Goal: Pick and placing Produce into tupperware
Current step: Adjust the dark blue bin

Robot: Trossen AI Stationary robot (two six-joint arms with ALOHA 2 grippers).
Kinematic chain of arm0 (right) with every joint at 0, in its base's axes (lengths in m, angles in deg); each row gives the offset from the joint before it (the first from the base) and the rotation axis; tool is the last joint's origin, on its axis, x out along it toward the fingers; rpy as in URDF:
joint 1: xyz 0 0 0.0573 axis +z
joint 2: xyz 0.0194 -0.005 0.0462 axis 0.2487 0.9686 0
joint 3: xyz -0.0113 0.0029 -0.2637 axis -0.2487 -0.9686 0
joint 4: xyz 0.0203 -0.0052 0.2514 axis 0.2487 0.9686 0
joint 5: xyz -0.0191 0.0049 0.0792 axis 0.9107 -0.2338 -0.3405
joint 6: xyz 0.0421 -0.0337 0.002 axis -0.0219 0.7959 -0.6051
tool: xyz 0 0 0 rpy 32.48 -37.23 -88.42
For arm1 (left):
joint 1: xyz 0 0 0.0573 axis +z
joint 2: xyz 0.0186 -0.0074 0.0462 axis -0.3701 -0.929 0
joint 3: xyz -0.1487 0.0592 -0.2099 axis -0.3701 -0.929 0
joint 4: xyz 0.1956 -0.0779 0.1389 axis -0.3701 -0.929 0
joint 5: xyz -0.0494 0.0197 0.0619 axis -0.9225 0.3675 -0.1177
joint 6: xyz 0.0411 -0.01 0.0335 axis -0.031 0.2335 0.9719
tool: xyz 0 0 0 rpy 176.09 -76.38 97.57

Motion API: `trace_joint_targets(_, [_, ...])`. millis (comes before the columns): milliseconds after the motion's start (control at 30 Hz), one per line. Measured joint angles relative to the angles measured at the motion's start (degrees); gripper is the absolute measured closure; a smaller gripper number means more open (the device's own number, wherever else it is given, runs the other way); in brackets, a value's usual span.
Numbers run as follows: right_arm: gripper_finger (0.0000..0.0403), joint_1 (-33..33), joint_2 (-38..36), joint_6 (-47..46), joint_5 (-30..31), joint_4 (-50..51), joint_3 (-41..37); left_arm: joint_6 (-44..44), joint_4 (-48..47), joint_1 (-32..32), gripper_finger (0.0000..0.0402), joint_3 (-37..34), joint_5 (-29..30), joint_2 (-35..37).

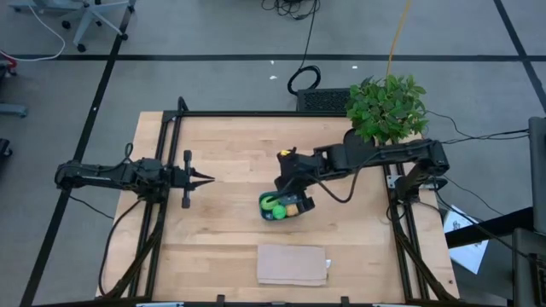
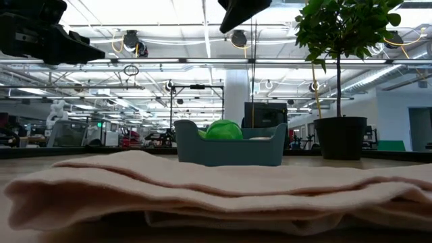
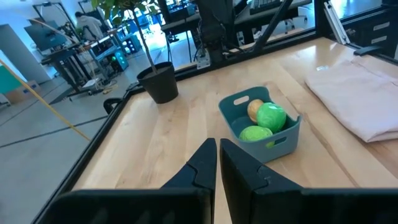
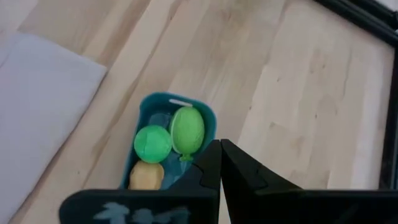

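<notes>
The teal-blue tupperware (image 1: 286,206) stands on the table's middle. Inside it lie the lime-green piece (image 4: 187,129), the bright green ball (image 4: 153,142) and the yellow-orange piece (image 4: 147,176); they also show in the left wrist view (image 3: 264,118). My right gripper (image 4: 220,163) is shut and empty, held above the tupperware's far side. My left gripper (image 3: 218,158) is shut and empty, above the table's left part, pointing at the tupperware (image 3: 261,127).
A flat tan cloth (image 1: 293,264) lies near the table's front edge, in front of the tupperware. A leafy potted plant (image 1: 386,107) stands at the far right corner. Bare wood lies between my left gripper and the tupperware.
</notes>
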Motion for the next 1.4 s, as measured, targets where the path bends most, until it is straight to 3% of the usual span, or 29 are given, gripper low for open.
trace_joint_targets(200, [0.0403, 0.00, 0.14, -0.01, -0.17, -2.48, -3.41, -0.09, -0.04, 0.02, 0.0376, 0.00, 0.00, 0.00])
trace_joint_targets(433, [0.0403, -0.54, 0.15, -0.72, -6.16, -10.55, -9.21, -0.12, -0.07, 0.02, 0.0376, 0.00, 0.01, 0.00])
trace_joint_targets(667, [0.0403, -2.28, 0.23, -0.65, -8.72, -11.20, -10.09, -0.15, -0.09, 0.00, 0.0376, 0.00, 0.00, 0.00])
trace_joint_targets(1233, [0.0403, -5.08, -0.36, -2.30, -7.08, -12.93, -10.12, -1.60, -0.09, 0.00, 0.0376, 0.00, -0.04, 0.00])
trace_joint_targets(1400, [0.0403, -7.61, -0.43, -3.08, -6.69, -16.78, -15.22, -1.60, -0.10, 0.02, 0.0376, 0.00, -0.04, 0.00])
